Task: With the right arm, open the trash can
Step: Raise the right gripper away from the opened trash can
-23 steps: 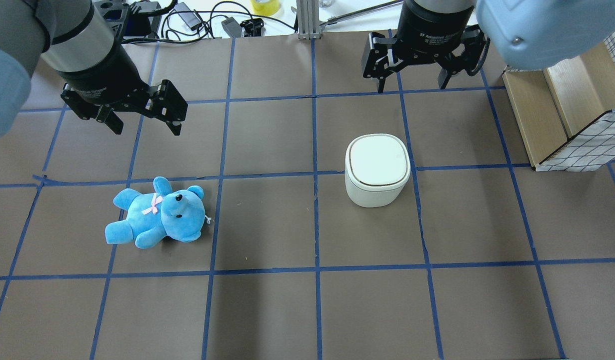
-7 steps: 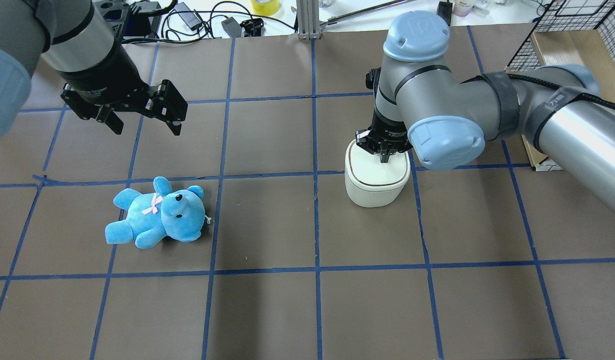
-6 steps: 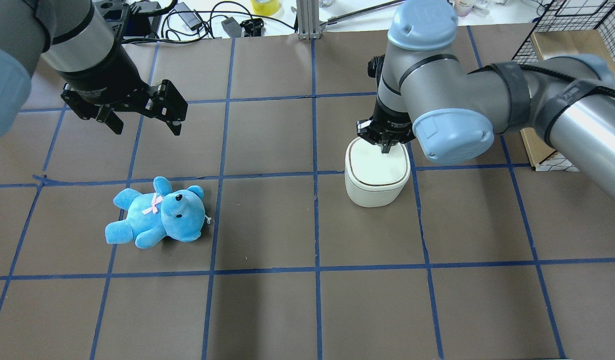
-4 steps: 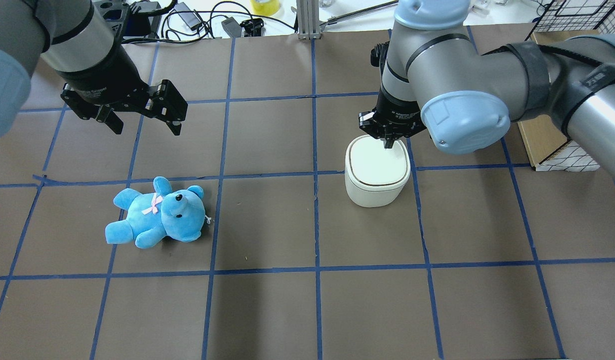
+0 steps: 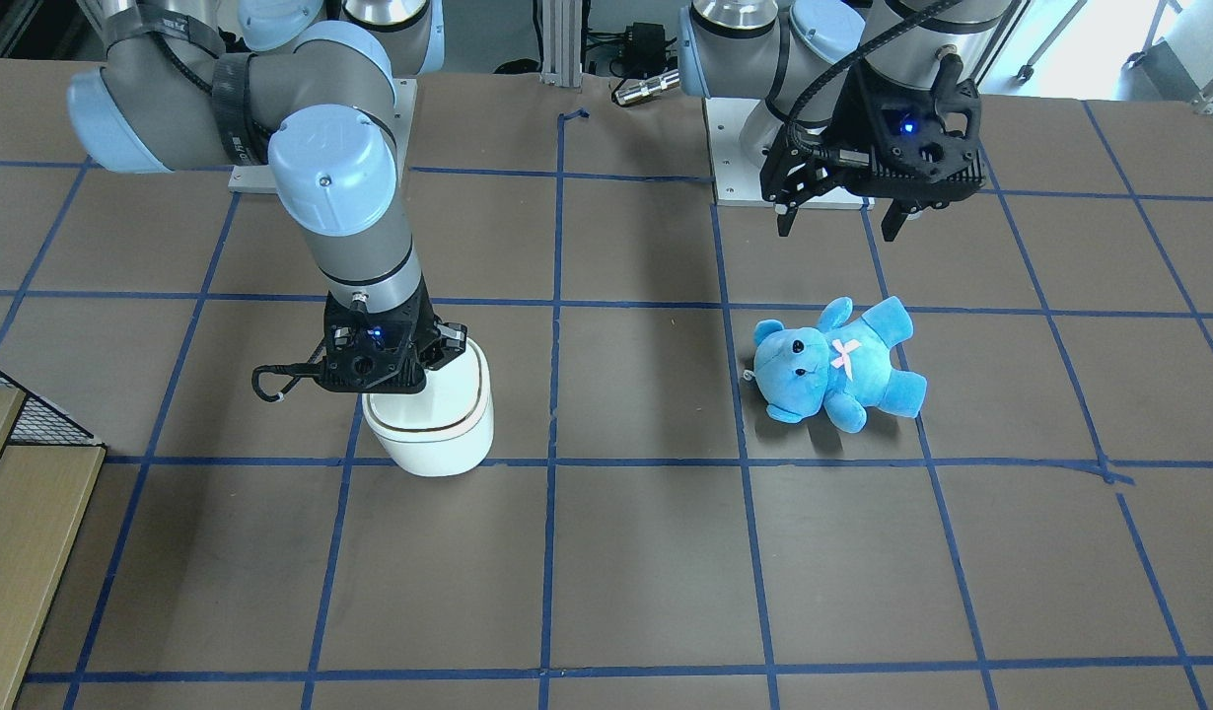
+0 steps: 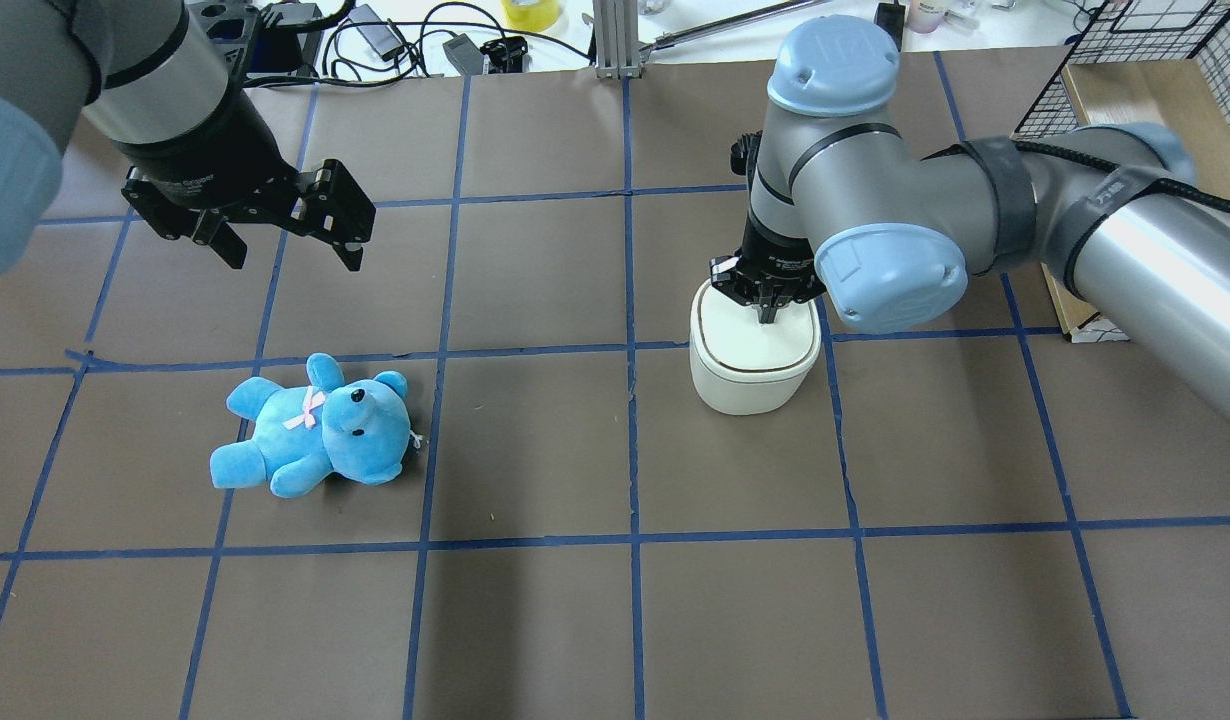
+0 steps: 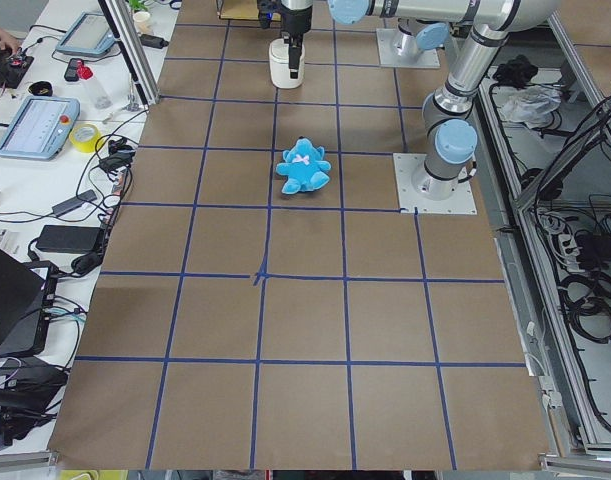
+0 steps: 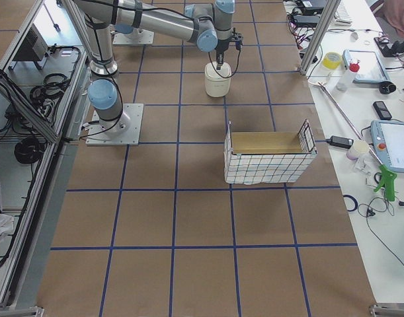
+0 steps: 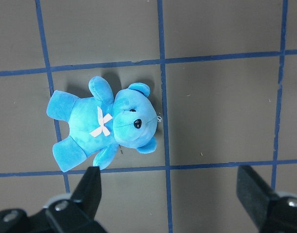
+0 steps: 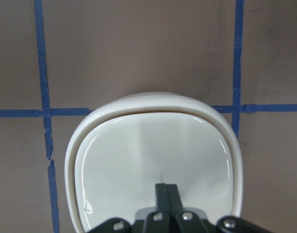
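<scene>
Over the left half of the surface (image 6: 535, 620), the left arm (image 6: 165, 110) hangs with its jaws spread wide and empty, above the blue teddy bear (image 6: 315, 440). Well apart to the right, the trash can (image 6: 750, 390) stands upright, its lid (image 6: 745, 350) shut. The right arm (image 6: 875, 190) points straight down at it. Its jaws are pinched together, gripping nothing, with the tips on or just above the lid near its middle. The lid lies directly beneath them, so a downward press looks likely. The right arm is plainly the nearer.
</scene>
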You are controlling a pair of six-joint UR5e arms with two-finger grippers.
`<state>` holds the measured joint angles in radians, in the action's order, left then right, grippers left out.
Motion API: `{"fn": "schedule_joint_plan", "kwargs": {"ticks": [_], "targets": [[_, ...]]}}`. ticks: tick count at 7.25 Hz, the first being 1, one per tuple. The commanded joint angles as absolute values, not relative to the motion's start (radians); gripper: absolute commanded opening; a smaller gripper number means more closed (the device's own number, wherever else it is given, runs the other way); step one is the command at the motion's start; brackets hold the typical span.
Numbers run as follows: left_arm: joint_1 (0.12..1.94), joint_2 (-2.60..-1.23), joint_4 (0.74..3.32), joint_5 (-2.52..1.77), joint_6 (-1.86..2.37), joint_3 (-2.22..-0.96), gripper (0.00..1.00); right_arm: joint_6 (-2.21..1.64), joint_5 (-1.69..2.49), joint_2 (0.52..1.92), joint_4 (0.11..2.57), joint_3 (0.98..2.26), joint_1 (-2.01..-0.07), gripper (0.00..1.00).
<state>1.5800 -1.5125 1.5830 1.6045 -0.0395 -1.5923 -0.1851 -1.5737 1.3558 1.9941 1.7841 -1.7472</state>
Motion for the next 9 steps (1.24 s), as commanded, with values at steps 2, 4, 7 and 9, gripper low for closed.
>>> {"fn": "schedule_joint_plan", "kwargs": {"ticks": [2, 4, 7, 9], "targets": [[1.580, -1.513, 1.583, 1.605, -0.040, -1.592, 1.00, -0.184, -1.566, 1.353, 2.005, 1.799, -1.747, 0.00], [1.580, -1.513, 1.583, 1.605, -0.040, -1.592, 1.00, -0.187, -1.577, 1.356, 2.002, 1.792, -1.747, 0.00], [1.580, -1.513, 1.583, 1.605, -0.040, -1.592, 1.00, -0.181, -1.583, 1.491, 1.813, 1.581, -1.737, 1.00], [1.580, -1.513, 1.583, 1.605, -0.038, -1.592, 1.00, -0.179, -1.585, 1.497, 1.636, 1.401, -1.735, 1.00]]}}
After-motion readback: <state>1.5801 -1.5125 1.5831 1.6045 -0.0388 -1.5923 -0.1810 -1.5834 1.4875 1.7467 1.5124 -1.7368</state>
